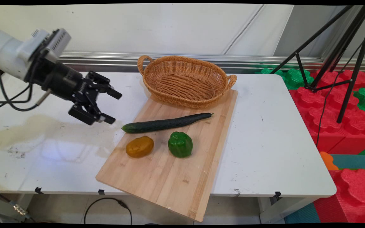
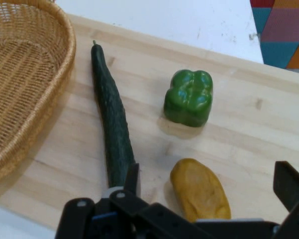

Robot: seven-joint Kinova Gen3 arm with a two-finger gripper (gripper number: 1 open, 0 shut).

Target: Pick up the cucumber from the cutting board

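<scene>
My gripper (image 1: 115, 107) hangs open above the table, left of the wooden cutting board (image 1: 169, 177). Nothing sits between its fingers. Closest to it is the near end of a long dark cucumber (image 1: 166, 123), which lies across the board. A yellow-brown potato (image 1: 139, 146) and a green bell pepper (image 1: 180, 144) rest just in front of the cucumber. In the hand view the cucumber (image 2: 112, 119) runs up the board, with the pepper (image 2: 189, 97) to its right and the potato (image 2: 199, 190) between the open fingers (image 2: 132, 178) of the gripper (image 2: 209, 184).
An empty wicker basket (image 1: 185, 80) stands at the board's far end, seen also at the hand view's left as the basket (image 2: 20, 84). A black tripod (image 1: 341, 63) and red and green foam blocks (image 1: 337, 107) lie beyond the table's right edge.
</scene>
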